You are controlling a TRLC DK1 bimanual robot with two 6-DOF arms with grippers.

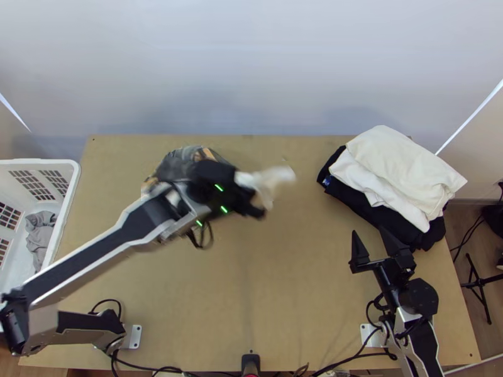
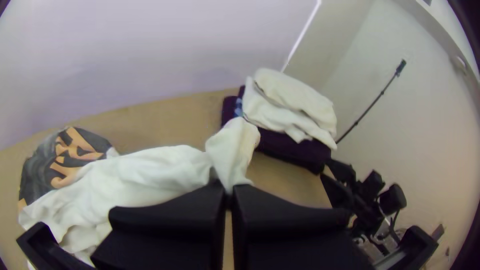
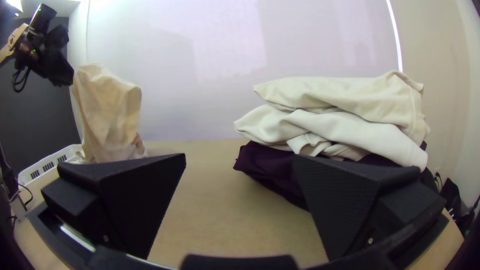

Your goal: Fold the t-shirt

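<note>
The black left gripper (image 2: 228, 190) pinches the white cloth t-shirt (image 2: 145, 172), which hangs over the light wooden table (image 1: 283, 301). The black right gripper (image 3: 240, 156) has empty, spread fingers. Folding likely hasn't begun; next, lay the shirt flat.

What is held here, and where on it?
The left gripper pinches a white garment by a bunched part near one end; the right gripper holds nothing.

- Left arm (image 1: 85, 254): black link, silver-grey edges, green light strips (image 1: 224, 209)
- Right arm (image 1: 425, 344): black, pale trim
- Right tool (image 1: 368, 231): black, wedge-shaped
- Black cables (image 1: 141, 367), lower left
</note>
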